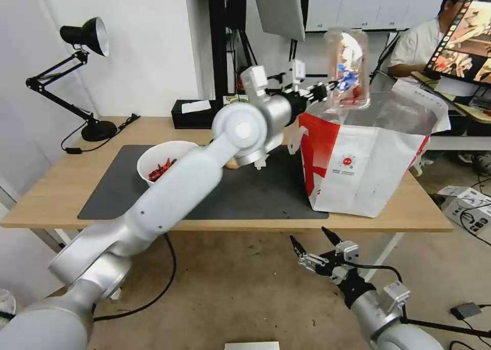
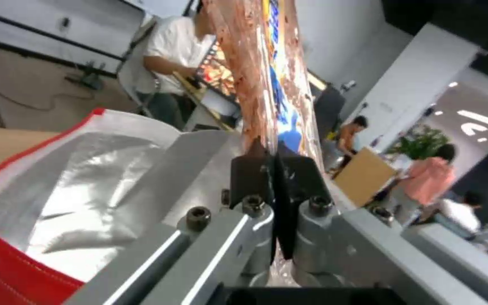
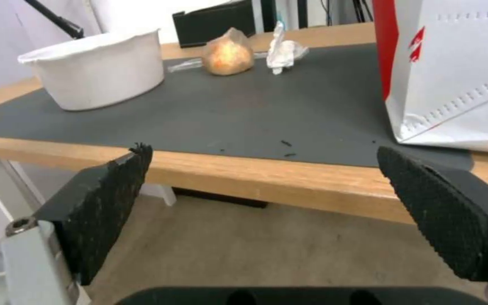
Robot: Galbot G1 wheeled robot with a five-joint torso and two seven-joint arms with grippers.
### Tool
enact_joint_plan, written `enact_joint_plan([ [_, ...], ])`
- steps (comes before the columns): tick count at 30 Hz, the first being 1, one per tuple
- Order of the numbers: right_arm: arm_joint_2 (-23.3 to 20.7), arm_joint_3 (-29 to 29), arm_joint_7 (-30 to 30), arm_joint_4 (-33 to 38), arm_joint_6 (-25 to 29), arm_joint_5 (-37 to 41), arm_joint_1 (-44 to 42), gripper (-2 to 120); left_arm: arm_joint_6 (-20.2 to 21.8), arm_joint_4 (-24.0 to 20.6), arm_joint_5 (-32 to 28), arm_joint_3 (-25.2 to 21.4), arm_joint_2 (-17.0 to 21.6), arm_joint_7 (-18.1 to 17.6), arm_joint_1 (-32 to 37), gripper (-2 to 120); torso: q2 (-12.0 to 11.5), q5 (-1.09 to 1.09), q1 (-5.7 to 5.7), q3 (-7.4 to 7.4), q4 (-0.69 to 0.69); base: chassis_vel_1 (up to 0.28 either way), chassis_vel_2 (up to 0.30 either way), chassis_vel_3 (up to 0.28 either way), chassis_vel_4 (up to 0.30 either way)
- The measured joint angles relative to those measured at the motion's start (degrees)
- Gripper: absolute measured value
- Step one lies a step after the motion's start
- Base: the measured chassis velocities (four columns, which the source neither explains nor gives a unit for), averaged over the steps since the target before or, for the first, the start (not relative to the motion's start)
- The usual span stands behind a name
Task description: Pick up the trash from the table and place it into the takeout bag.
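arms: glossy silver-white, round joints | fingers (image 3: 442,212): black, textured pads | mounts: grey metal, black hex screws

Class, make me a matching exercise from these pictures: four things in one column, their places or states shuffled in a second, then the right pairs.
Things
1. clear tray
2. white bowl
3. right gripper
4. crumpled tissue

Places or states
A. open, in front of the table edge
B. pinched in the left gripper above the takeout bag
C. lying on the grey mat beside the small bag
D. standing on the mat, red shells inside

Pairs: 1-B, 2-D, 3-A, 4-C
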Motion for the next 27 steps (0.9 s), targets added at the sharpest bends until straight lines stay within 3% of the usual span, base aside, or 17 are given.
enact_joint_plan([
  [11,0.7,-0.4,-0.2,0.0,0.4,-0.6,-0.6,100,-2.2,5.2,14.3,7.3,-2.1,-2.3,-2.4,0,0.0,-0.01,0.00,0.00,0.00,0.000,0.000,0.000,0.000],
  [24,0.9,-0.4,-0.5,0.3,0.5,-0.7,-0.8,100,-0.3,4.5,15.0,9.2,-1.4,-2.1,-2.9,0,0.0,-0.01,0.00,0.00,0.00,0.000,0.000,0.000,0.000],
  [27,0.9,-0.4,-0.5,0.4,0.5,-0.8,-0.9,100,0.1,4.0,14.5,9.2,-0.9,-2.0,-2.7,7,0.0,-0.01,0.00,0.00,0.00,0.000,0.000,0.000,0.000],
])
